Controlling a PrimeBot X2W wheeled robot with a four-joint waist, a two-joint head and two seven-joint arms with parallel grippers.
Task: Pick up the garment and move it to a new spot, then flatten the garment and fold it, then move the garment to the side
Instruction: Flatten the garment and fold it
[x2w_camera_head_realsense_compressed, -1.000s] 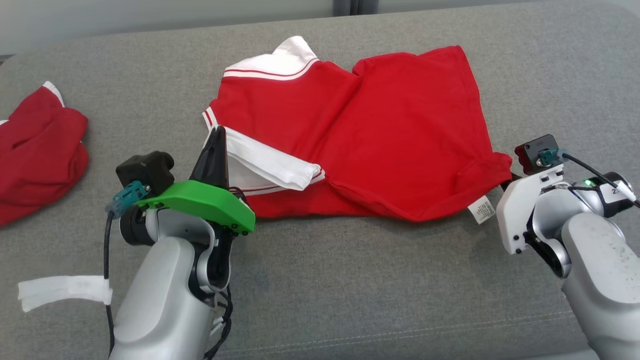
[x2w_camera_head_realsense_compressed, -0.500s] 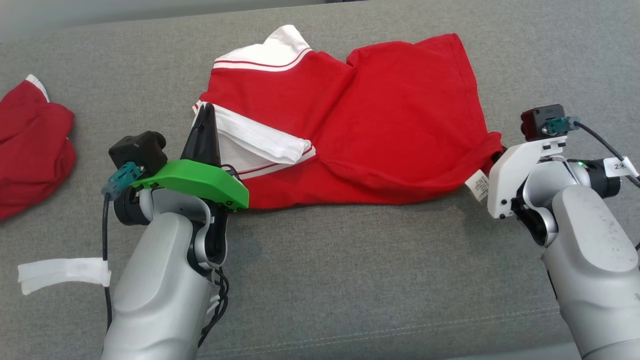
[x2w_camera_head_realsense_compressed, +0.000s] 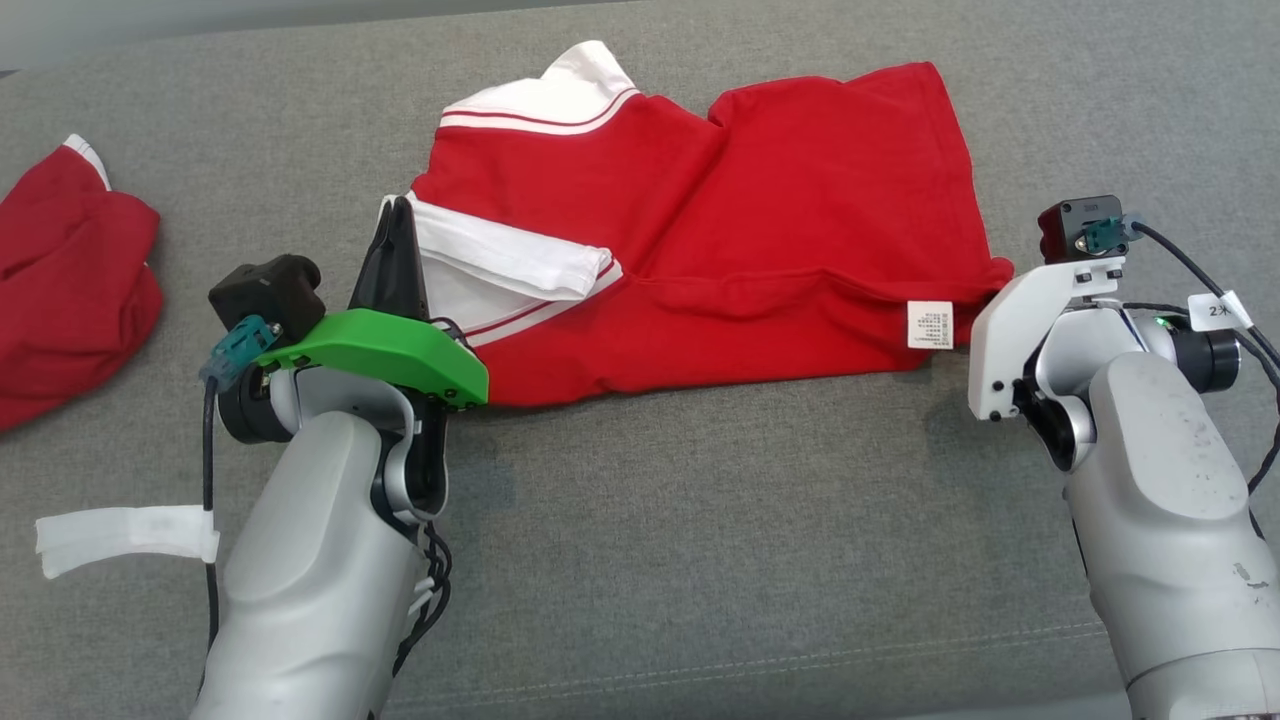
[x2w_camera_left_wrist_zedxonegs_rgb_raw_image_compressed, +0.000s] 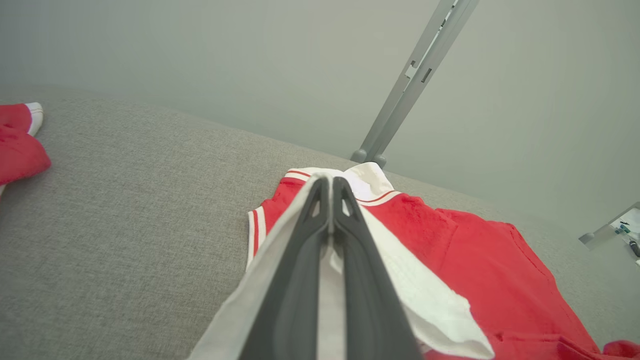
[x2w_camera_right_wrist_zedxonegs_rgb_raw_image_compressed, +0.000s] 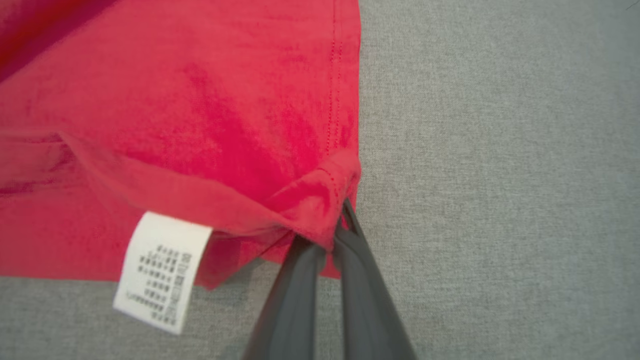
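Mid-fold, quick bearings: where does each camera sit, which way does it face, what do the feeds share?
Head view: on the head, facing forward and down at the red shirt on the grey cushion; both forearms and left fingers show.
Left wrist view: on that wrist, looking along the left fingers, shut on the shirt, toward a wall.
Right wrist view: looking down at the right fingers pinching the shirt's corner.
Shared: head and right wrist views both show the label.

L gripper fingers pinched tight tog. on white cloth of the red/white garment lying on grey cushion; 2nd red garment at far-left edge, slanted metal post behind.
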